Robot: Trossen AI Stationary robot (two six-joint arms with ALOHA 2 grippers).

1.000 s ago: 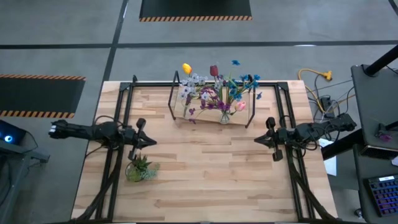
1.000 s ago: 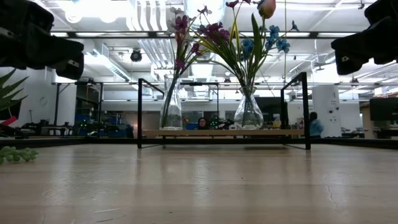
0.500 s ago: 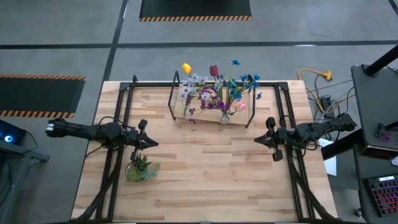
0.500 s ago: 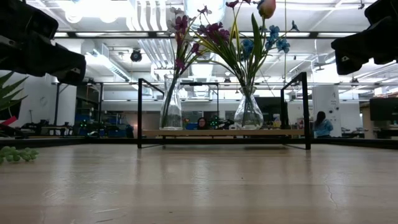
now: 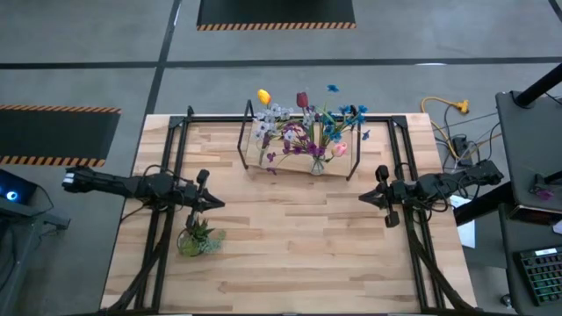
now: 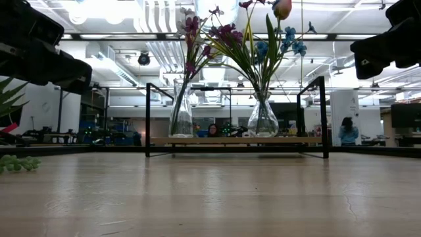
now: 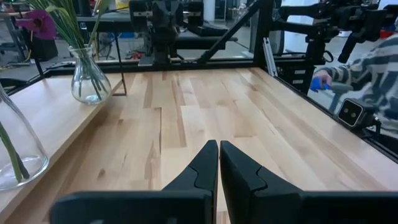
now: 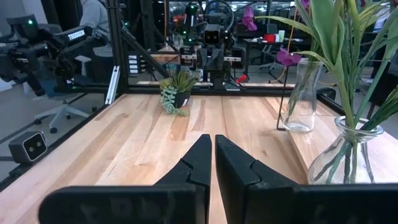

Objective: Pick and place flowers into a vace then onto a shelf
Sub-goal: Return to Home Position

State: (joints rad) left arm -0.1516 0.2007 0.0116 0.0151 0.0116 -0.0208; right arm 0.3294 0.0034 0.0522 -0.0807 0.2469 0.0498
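**Glass vase (image 6: 262,122) and flowers (image 5: 294,133) stand on the shelf (image 6: 237,141), both tools well back**

Seen from overhead, the shelf sits at the middle of the wooden surface (image 5: 290,254), close to its back edge. The round vase stands toward the shelf's right end and a taller clear flask (image 6: 181,112) toward its left. Both hold green stems with heads in purple, blue, white, pink, yellow and dark red.

The left tool (image 5: 215,203) hangs over the left half of the surface, in front of the shelf's left end and well apart from it. Its fingers are pressed together on nothing. The right tool (image 5: 364,198) faces it from the right half, near the shelf's right front corner without touching it, and is likewise closed and empty.

Bare planks lie between the two tips and run on to the front edge. A potted plant (image 5: 198,237) stands just in front of the left tool. A black frame (image 5: 211,118) crosses the back edge and runs down both sides beneath the arms. From table height, both arms show high in the upper corners, above the shelf board. A person (image 6: 346,130) stands in the room beyond.
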